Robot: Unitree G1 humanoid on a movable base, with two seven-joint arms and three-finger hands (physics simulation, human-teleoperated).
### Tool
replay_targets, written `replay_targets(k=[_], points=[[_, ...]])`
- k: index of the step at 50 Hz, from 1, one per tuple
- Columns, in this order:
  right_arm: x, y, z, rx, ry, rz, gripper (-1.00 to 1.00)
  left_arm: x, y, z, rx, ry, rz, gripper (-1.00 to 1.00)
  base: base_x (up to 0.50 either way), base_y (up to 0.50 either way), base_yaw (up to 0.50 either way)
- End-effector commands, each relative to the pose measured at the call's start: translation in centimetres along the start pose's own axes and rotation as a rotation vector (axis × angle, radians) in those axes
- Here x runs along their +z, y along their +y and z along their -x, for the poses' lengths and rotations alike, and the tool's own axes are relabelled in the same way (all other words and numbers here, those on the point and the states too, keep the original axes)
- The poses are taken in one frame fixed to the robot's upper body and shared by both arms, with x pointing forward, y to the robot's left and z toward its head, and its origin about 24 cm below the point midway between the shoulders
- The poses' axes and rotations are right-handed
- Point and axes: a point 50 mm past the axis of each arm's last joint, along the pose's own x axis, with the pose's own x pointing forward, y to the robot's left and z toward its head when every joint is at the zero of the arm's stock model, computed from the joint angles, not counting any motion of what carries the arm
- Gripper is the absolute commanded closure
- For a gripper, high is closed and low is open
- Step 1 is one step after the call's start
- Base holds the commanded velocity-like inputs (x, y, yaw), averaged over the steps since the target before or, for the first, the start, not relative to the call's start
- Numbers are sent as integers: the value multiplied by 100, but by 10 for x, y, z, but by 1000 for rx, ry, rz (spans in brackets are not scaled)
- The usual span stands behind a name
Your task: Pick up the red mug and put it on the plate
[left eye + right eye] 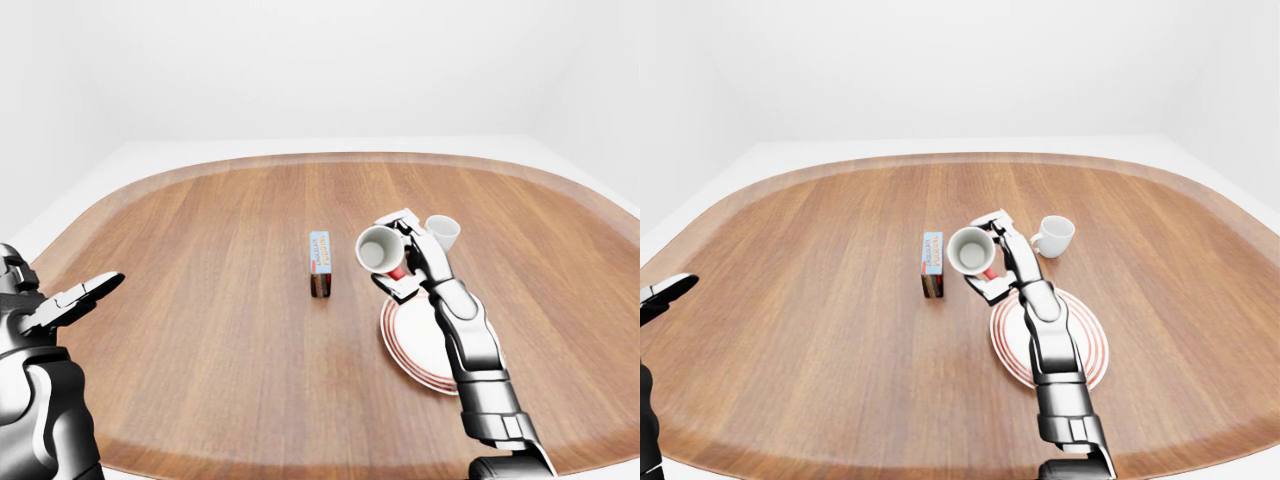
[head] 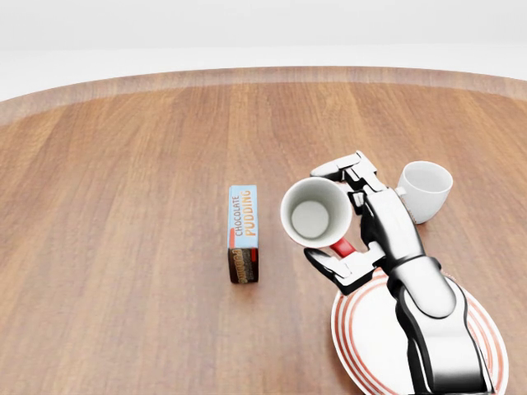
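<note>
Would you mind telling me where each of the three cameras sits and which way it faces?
Head view: on the robot's head, looking down at the wooden table; right hand holds the red mug beside the red-striped white plate.
Left-eye view: on the head, wider; both arms show, left hand open.
Right-eye view: nearly the same picture, shifted.
All share the chocolate pudding box and the white mug.

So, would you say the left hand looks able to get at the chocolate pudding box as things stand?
Probably yes: the left hand is open, holds nothing, and bare table lies between it and the chocolate pudding box, though it might be a stretch.
</note>
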Motion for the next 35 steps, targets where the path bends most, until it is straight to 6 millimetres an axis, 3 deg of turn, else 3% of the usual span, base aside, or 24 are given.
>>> replay_targets(k=[1, 9, 16, 28, 35], points=[[46, -76, 25, -178, -168, 75, 100, 3, 0, 0, -2, -11, 1, -100, 0, 0, 0], [24, -100, 44, -243, -70, 78, 100, 2, 1, 0, 1, -8, 0, -100, 0, 0, 0], [-17, -119, 67, -329, 78, -9, 100, 3, 1, 0, 0, -10, -1, -100, 0, 0, 0], [-67, -118, 86, -375, 215, -95, 100, 2, 2, 0, 3, -5, 0, -100, 0, 0, 0], [-77, -119, 96, -394, 234, -110, 100, 1, 1, 0, 1, -4, -2, -100, 0, 0, 0]])
